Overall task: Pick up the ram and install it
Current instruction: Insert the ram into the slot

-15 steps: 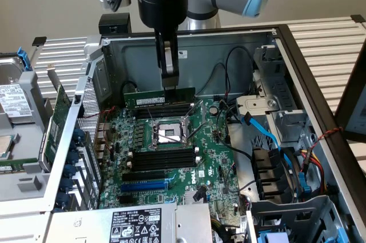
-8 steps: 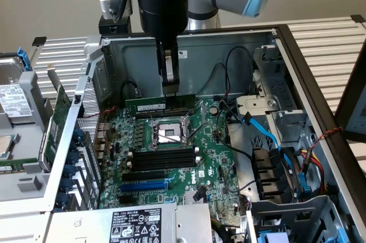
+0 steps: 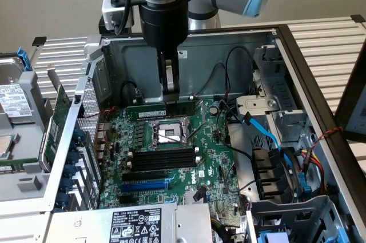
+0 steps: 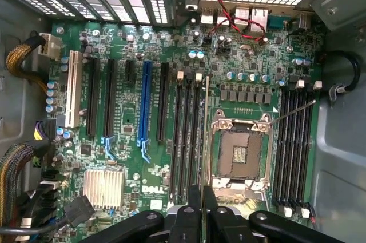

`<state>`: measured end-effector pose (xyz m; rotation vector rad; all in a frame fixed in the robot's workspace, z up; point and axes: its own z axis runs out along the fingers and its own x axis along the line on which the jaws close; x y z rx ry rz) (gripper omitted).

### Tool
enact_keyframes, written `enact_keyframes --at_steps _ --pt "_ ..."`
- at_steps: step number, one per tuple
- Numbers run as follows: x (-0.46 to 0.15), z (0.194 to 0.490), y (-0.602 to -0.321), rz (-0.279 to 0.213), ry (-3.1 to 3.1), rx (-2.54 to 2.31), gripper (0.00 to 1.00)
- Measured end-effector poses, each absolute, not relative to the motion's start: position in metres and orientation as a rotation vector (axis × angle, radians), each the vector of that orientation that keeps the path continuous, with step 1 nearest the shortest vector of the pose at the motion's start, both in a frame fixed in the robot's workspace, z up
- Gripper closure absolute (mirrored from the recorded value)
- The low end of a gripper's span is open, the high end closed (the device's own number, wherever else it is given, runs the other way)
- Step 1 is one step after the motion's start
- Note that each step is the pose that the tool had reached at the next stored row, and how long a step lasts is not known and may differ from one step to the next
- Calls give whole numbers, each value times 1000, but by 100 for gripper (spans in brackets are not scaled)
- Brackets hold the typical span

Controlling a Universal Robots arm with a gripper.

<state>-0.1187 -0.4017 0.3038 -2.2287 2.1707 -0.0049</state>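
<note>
Now mid-install: gripper (image 3: 170, 95) pinched nearly closed on the ram (image 3: 151, 110), held edge-down above the motherboard (image 3: 207, 160) by the CPU socket (image 3: 166, 134). Seating looks to need squaring over an empty slot (image 3: 157, 160).

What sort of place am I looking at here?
Probably a computer-assembly test bench: an open desktop case, its Dell motherboard exposed, a gripper holding the ram over it, a loose hard drive beside.
</note>
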Motion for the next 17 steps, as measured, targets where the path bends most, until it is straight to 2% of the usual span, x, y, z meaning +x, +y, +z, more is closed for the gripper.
enact_keyframes --at_steps 17 --pt "-119 283 -406 -15 2200 -2208 86"
